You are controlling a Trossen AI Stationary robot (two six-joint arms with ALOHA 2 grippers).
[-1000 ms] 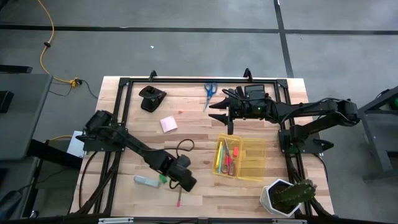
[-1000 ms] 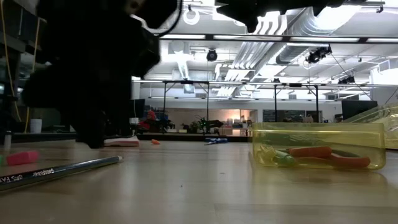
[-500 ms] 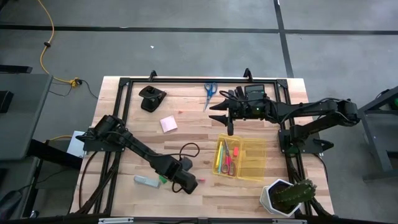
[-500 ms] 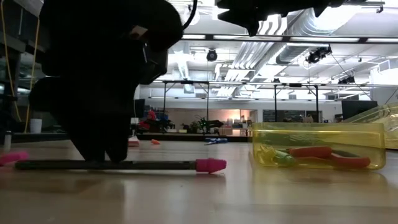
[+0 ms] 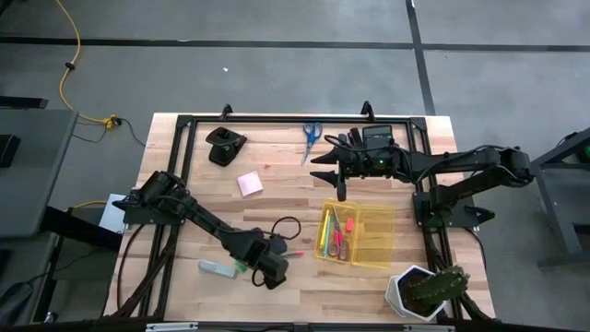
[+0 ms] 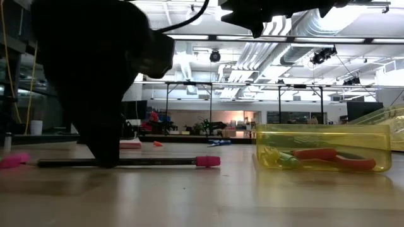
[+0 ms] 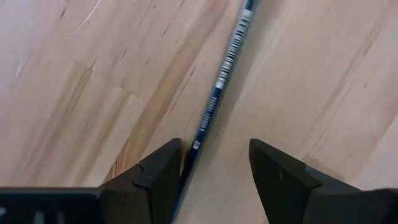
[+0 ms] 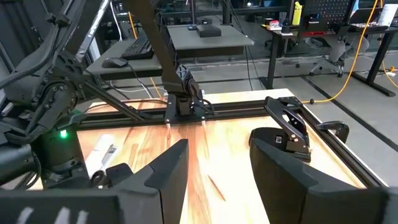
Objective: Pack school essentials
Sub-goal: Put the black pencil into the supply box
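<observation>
My left gripper point(image 7: 214, 163) stands with its fingers apart over the pencil point(image 6: 126, 162), which lies flat on the table point(image 5: 304, 286) at lower centre of the overhead frame. It looks light, stiff, thin and likely to roll, so I'd pinch mid-shaft. Farther back, my right gripper point(image 5: 334, 168) hangs open above the yellow box point(image 5: 378, 235).

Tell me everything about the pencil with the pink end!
The pencil is long, thin and dark, with a pink eraser on one end and white printing with a barcode along its side. It lies flat on the wooden table, near the front edge, left of the yellow box. The left hand is down over it with its fingers open, one on each side, the pencil lying close against one finger.
</observation>
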